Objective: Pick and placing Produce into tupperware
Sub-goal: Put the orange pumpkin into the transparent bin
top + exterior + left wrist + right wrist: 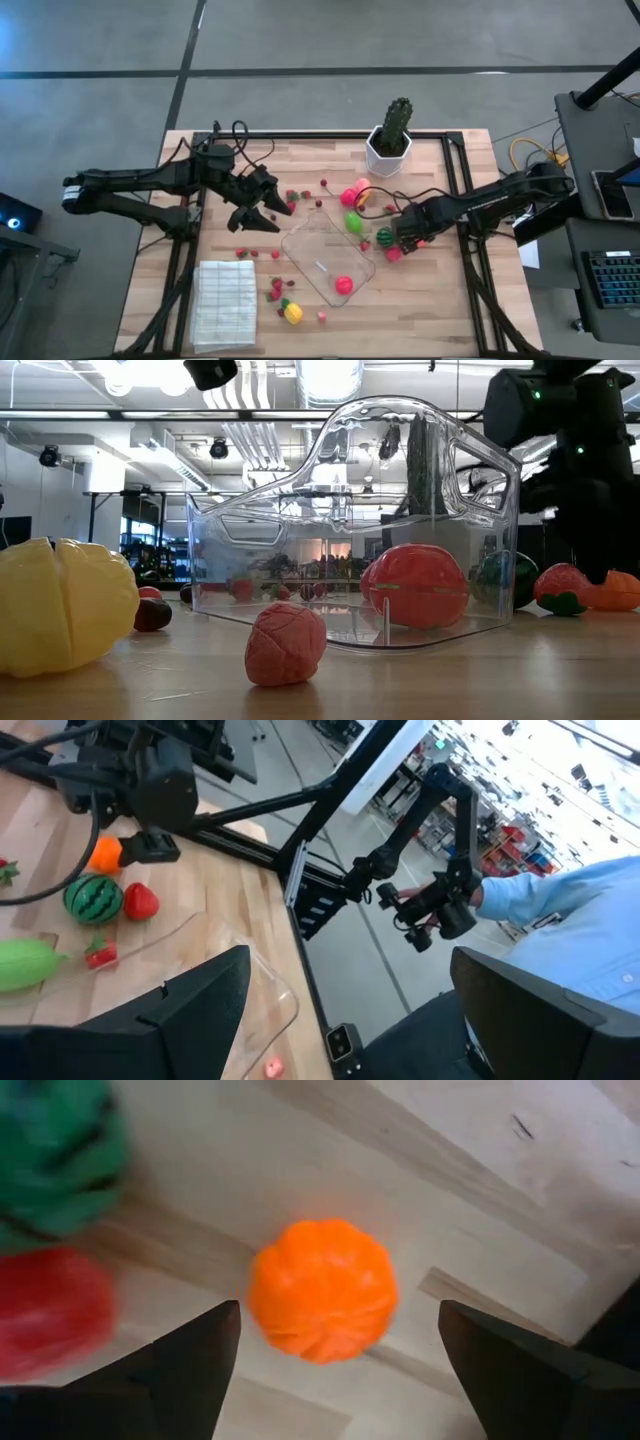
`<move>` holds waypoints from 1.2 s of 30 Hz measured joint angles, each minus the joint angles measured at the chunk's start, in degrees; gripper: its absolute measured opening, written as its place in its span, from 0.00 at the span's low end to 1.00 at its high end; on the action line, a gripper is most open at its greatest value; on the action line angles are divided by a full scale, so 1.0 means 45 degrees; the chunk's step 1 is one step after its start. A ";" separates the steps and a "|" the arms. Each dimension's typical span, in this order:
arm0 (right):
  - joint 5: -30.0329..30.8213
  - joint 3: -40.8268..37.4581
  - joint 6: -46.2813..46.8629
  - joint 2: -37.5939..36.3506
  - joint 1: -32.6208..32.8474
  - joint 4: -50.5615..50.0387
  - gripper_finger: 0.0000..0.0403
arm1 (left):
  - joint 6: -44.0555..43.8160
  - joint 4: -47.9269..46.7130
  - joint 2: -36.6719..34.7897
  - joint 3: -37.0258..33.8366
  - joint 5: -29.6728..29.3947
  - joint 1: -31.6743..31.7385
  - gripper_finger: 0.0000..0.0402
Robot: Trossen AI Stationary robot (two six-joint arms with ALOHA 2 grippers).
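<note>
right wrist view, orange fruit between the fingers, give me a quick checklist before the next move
1. Right end effector open: ok.
2. Orange fruit lined up between its fingers: ok.
3. Fruit resting on the table, not held: ok.
4. Neighbours clear of the grasp: cannot tell; the melon ball and a red piece sit close beside it.
5. Room in the tupperware: ok, only a pink fruit inside.
6. Left end effector open, away from the tupperware's right side: ok.

Dark jointed arms, black looping cables; tool fingers (515, 1375) flat, matte black.
</note>
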 joint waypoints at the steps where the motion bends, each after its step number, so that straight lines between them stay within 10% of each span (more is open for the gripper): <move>1: -0.0004 -0.0127 -0.0001 0.0000 -0.0010 0.0036 0.83 | -0.0018 -0.0019 0.0000 -0.0001 -0.0005 0.0000 0.82; 28: -0.0017 -0.1341 -0.0370 0.0005 -0.0005 0.2231 0.81 | -0.0086 0.0243 0.0136 0.0004 -0.0073 0.0160 0.82; 36: -0.0095 -0.1335 -0.0312 0.0005 -0.0005 0.2253 0.63 | -0.0081 0.0258 0.0136 0.0004 -0.0072 0.0165 0.82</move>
